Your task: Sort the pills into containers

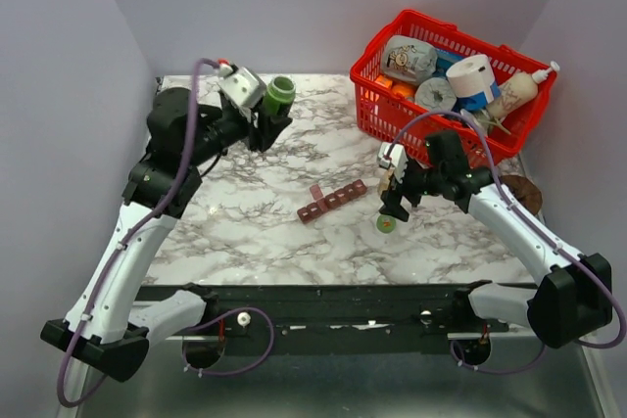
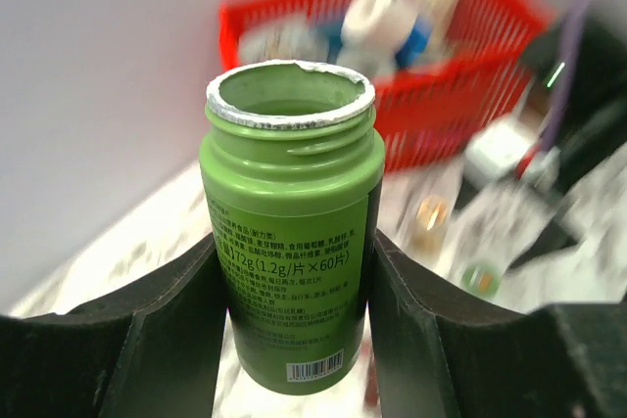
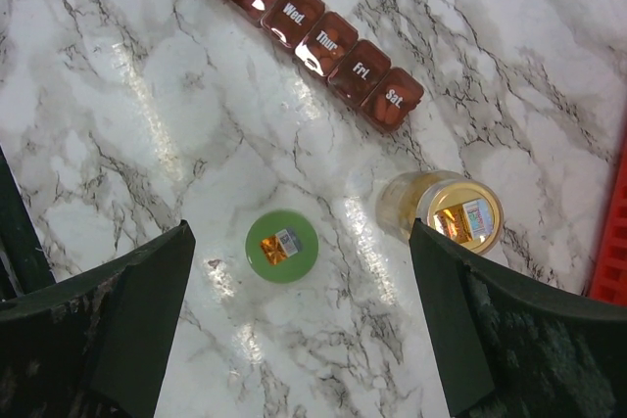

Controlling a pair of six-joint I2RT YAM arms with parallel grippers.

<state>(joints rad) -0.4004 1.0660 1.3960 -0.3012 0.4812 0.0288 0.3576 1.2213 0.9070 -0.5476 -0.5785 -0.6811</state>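
From above, the left gripper (image 1: 266, 116) sits in the upper left of the frame, clamped on an uncapped green bottle (image 1: 279, 95). The pill strip (image 1: 333, 201) lies mid-frame, down and to the right of it, its long axis running from lower left to upper right on the marble table (image 1: 245, 232). The right gripper (image 1: 394, 208), jaws spread wide and empty, hangs just right of the strip's upper end and is the nearer arm. A red basket (image 1: 446, 85) fills the upper right, but bare table lies between bottle and strip. In the left wrist view, both fingers (image 2: 167, 330) press the bottle's sides, its open mouth toward the top of the frame. In the right wrist view, the strip runs along the top with one lid raised. A green cap (image 3: 281, 247) lies below it between the spread fingers, and an amber jar (image 3: 453, 212) stands near the "Sat." end, probably tight room for pouring there.
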